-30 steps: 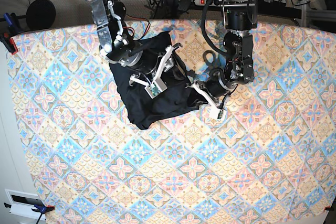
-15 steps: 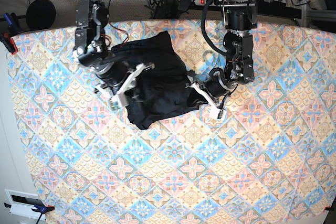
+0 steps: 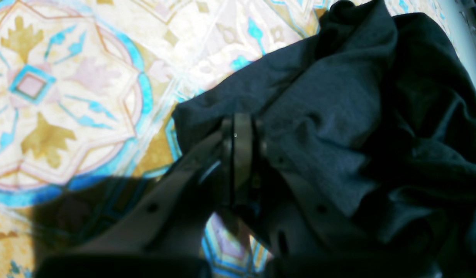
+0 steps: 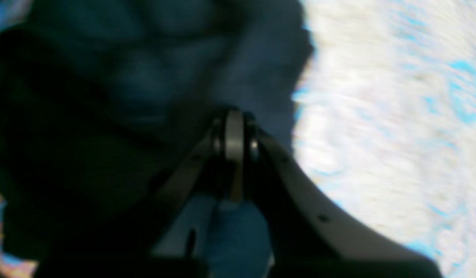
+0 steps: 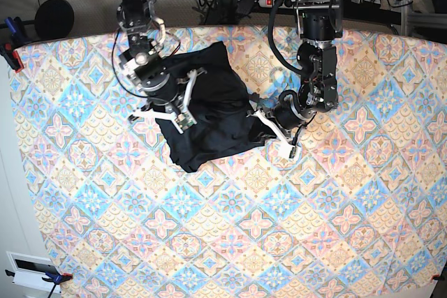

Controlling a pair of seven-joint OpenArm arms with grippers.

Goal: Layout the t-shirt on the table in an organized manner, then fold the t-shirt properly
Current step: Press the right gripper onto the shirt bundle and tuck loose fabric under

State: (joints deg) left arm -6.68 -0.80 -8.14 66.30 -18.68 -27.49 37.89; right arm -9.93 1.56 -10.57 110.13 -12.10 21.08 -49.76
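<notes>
Your left tool [image 3: 238,127] is clamped on the t-shirt [image 5: 209,113] hem at its right edge; your right tool [image 4: 234,131] is pinched closed on nothing above its left side. The shirt sits bunched in the upper middle of the desk [image 5: 293,228]: layout unfinished, no fold started.

Bare table [image 5: 230,242] all around crumpled t-shirt [image 5: 216,120]

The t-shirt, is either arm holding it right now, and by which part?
Only the left. The left gripper is shut on the edge of the t-shirt nearest it; the right gripper is shut but empty, above the shirt. The blur hides which part of the garment that edge is.
</notes>
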